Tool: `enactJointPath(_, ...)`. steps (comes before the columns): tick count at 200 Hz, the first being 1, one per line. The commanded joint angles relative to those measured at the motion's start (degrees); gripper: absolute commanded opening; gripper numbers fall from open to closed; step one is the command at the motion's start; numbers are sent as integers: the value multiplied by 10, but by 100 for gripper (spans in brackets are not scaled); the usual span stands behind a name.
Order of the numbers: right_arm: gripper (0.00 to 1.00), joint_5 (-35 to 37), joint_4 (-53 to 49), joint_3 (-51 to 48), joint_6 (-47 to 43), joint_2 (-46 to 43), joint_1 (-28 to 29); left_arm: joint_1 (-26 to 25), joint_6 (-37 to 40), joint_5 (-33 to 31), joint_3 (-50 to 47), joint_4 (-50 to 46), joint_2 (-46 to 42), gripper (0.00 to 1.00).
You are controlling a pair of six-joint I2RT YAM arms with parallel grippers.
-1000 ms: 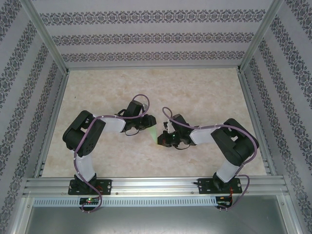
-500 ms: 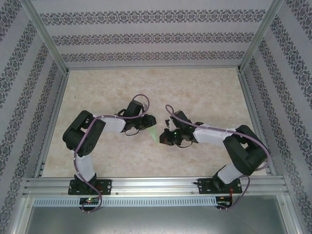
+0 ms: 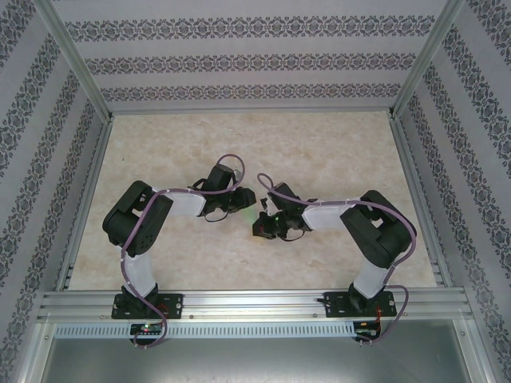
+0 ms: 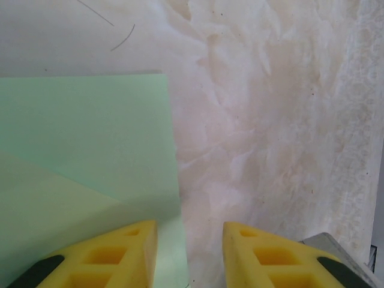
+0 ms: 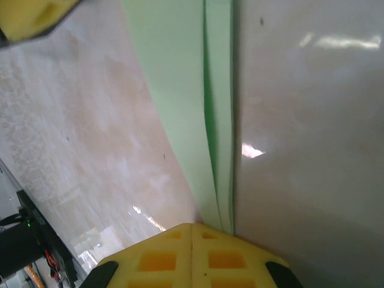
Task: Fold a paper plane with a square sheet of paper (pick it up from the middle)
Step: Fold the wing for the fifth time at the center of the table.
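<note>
The square sheet of paper point(image 4: 84, 138), pale mint green and folded into layers, lies on the marble-look table between the two grippers point(image 3: 250, 214). My left gripper point(image 4: 189, 225) is open. Its left yellow finger point(image 4: 120, 252) sits over the paper's right edge and its right finger is over bare table. In the right wrist view the paper point(image 5: 180, 90) is a narrow strip with a dark crease line along it. My right gripper point(image 5: 192, 227) is shut, its tips resting at the strip's near end. The paper runs under the right-hand finger, not between the two.
The table point(image 3: 335, 152) is ringed by aluminium rails point(image 3: 255, 302) and patterned walls point(image 3: 239, 60). Both arms bend inward over the middle point(image 3: 144, 223) point(image 3: 375, 231). A yellow finger of the left gripper point(image 5: 30, 18) shows at the top left of the right wrist view.
The right arm has shifted, its elbow swinging out and back. Its shut gripper now sits a little further left over the paper. The left arm has not moved.
</note>
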Motion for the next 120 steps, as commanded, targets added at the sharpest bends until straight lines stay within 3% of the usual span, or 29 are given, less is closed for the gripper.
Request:
enactJointPath(1, 0, -17, -45, -43, -21, -21, 3, 2, 8, -26, -6, -35, 25, 36)
enactJointPath(68, 0, -11, -17, -20, 5, -84, -11, 2, 10, -20, -7, -34, 20, 36)
enactJointPath(120, 0, 2, 52, 34, 36, -1, -16, 1, 11, -15, -2, -36, 21, 36)
